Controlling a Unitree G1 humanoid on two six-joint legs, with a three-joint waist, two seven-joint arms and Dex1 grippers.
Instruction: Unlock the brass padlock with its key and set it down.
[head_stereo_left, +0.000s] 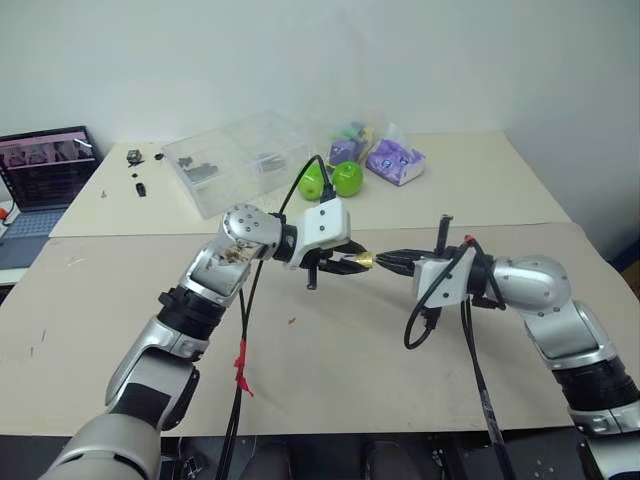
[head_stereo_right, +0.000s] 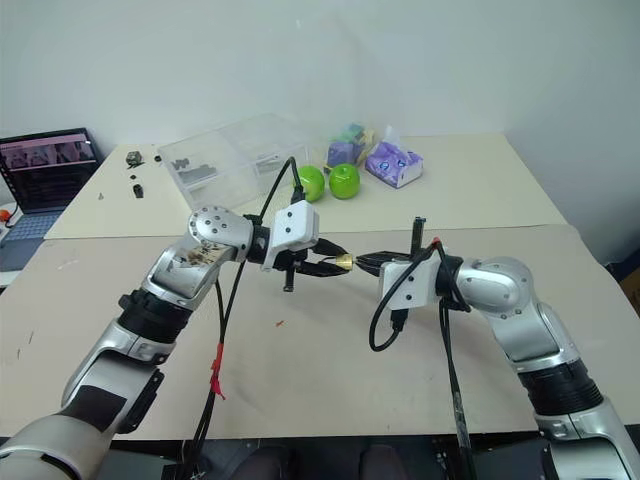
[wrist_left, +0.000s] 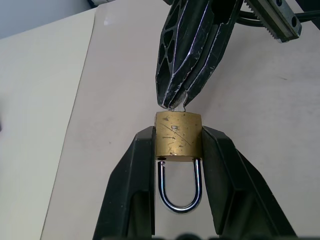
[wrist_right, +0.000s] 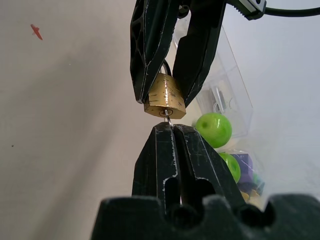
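Brass-bodied little padlock (wrist_left: 178, 136) sits pinched between your left gripper (wrist_left: 178, 150) fingers, so keep the right gripper (wrist_right: 170, 131), pressed together on the thin silvery key (wrist_right: 168, 120), square to the keyhole as you twist.

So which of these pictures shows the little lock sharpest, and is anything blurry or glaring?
Left wrist view: brass padlock crisp, scratches readable, glints on its shackle. Right wrist view: padlock sharp, green apples behind it soft. Left eye view: evenly lit, padlock just a speck.
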